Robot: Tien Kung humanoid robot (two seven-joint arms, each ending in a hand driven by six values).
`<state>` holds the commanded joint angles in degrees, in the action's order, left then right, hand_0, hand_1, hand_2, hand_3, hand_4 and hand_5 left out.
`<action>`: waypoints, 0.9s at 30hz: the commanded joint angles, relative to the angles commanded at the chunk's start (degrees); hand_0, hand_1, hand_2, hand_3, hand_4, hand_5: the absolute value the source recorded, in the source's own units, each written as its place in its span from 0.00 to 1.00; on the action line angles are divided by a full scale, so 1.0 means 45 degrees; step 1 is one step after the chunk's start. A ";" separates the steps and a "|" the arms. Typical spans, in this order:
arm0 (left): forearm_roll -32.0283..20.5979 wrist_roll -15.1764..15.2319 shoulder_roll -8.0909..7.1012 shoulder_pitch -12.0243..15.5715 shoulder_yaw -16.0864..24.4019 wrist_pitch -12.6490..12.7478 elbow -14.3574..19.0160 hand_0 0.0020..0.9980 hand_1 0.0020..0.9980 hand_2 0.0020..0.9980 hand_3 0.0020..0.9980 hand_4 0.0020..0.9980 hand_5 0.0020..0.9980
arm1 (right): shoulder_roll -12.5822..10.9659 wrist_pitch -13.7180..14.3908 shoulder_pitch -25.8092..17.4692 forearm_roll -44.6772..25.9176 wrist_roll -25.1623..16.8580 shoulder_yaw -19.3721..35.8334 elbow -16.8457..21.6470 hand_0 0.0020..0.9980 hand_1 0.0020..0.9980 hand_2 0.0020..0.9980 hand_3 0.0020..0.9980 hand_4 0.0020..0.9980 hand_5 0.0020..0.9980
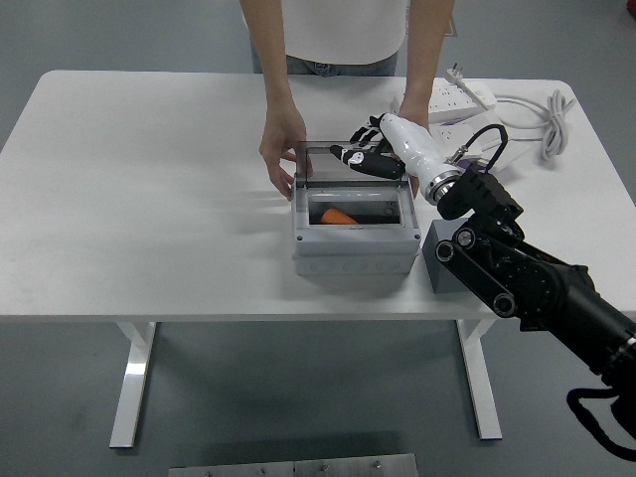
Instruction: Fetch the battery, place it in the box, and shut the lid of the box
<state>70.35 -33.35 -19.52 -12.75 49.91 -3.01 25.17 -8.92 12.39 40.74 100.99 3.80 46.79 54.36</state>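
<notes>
We see one orange cylindrical battery (340,216) already lying inside the one grey plastic box (355,241), long axis left-right. The clear hinged lid (350,165) stands upright at the far side; our right hand (366,155), fingers spread and holding nothing, sits at its top edge, directly far of the opening. One person's hand (281,152) steadies the box's left.

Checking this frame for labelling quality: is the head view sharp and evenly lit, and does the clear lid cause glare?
Head view: sharp overall, evenly lit, with soft shadows beside the box; the transparent lid shows only a faint sheen, no strong glare; the right hand at the lid is crisp, not motion-blurred; the orange battery inside sits in shade.
</notes>
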 joint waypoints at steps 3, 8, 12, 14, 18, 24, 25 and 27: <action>-0.0014 0.0016 -0.0006 0.0045 -0.0017 0.0026 -0.0002 0.63 0.70 0.57 0.54 0.50 0.00 | -0.0048 0.0006 -0.0006 0.0051 0.0053 -0.0045 0.0134 0.38 0.42 0.54 0.61 0.86 0.75; -0.0077 0.0041 -0.0015 0.0131 -0.0068 0.0090 -0.0007 0.63 0.70 0.57 0.54 0.50 0.00 | -0.0206 -0.0022 -0.0028 0.0274 0.0303 -0.0078 0.0537 0.30 0.39 0.52 0.58 0.86 0.75; -0.0130 0.0045 0.0005 0.0213 -0.0110 0.0122 -0.0007 0.63 0.70 0.57 0.54 0.50 0.00 | -0.0379 -0.0125 -0.0063 0.0518 0.0559 -0.0074 0.0966 0.30 0.39 0.52 0.58 0.86 0.75; -0.0125 0.0037 0.0011 0.0242 -0.0113 0.0120 -0.0006 0.63 0.70 0.57 0.54 0.50 0.00 | -0.0474 -0.0178 -0.0082 0.0599 0.0678 -0.0089 0.1196 0.28 0.38 0.50 0.57 0.86 0.75; -0.0178 0.0052 0.0019 0.0246 -0.0154 0.0143 -0.0012 0.63 0.70 0.57 0.54 0.50 0.00 | -0.0585 -0.0209 -0.0125 0.0646 0.0758 -0.0104 0.1388 0.28 0.38 0.50 0.57 0.86 0.75; -0.0229 0.0081 0.0016 0.0231 -0.0201 0.0173 -0.0022 0.63 0.70 0.57 0.54 0.50 0.00 | -0.0680 -0.0248 -0.0233 0.0657 0.0840 -0.0203 0.1548 0.26 0.37 0.49 0.56 0.86 0.75; -0.0249 0.0087 0.0019 0.0235 -0.0216 0.0180 -0.0024 0.63 0.70 0.57 0.54 0.50 0.00 | -0.0690 -0.0262 -0.0255 0.0653 0.0854 -0.0225 0.1577 0.25 0.37 0.48 0.53 0.86 0.75; -0.0299 0.0099 0.0025 0.0241 -0.0248 0.0199 -0.0026 0.63 0.70 0.57 0.54 0.50 0.00 | -0.0709 -0.0292 -0.0294 0.0642 0.0882 -0.0262 0.1630 0.25 0.37 0.48 0.53 0.86 0.75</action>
<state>69.00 -32.90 -19.40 -11.67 48.79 -2.12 25.05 -12.12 11.08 39.41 103.88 7.77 45.61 61.69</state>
